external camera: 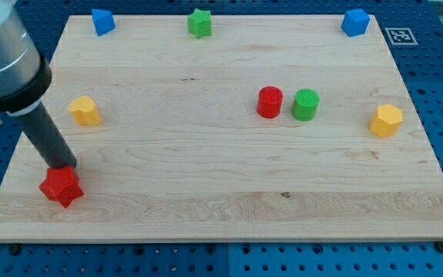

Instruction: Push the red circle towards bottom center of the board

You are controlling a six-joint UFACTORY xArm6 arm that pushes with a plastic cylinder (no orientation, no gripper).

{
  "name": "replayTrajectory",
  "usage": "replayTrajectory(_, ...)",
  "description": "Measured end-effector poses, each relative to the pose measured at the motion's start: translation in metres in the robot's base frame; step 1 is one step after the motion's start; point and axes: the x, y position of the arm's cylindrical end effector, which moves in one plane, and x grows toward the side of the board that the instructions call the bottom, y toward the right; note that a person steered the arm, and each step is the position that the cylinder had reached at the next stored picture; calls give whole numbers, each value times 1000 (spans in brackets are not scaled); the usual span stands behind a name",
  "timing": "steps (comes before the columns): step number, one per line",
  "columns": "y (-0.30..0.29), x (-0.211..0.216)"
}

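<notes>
No jaws, only my tip [61, 166] touching the red star [60, 185] (bottom left); the red circle [269, 101] sits well apart, rightward.

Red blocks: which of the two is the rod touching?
The red star at the view's bottom left; my tip rests against it. The red cylinder stands far off beside the green cylinder.

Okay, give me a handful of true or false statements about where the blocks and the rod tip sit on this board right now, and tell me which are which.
1. The red circle stands just left of the green circle. True.
2. My tip is touching the red circle. False: it is at the red star, far off at the view's bottom left.
3. The green star sits near the view's top edge. True.
4. Both blue blocks are at the view's bottom. False: the left blue block and the right blue block are at the top corners.
</notes>
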Motion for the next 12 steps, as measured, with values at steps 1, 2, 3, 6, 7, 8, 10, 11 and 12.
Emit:
replayTrajectory(1, 4, 21)
replayTrajectory(2, 3, 22)
replayTrajectory(3, 2, -2)
replayTrajectory(6, 51, -41)
replayTrajectory(7, 105, -55)
replayTrajectory(8, 141, -108)
replayTrajectory(10, 229, -154)
replayTrajectory(11, 256, -146)
replayTrajectory(12, 272, -126)
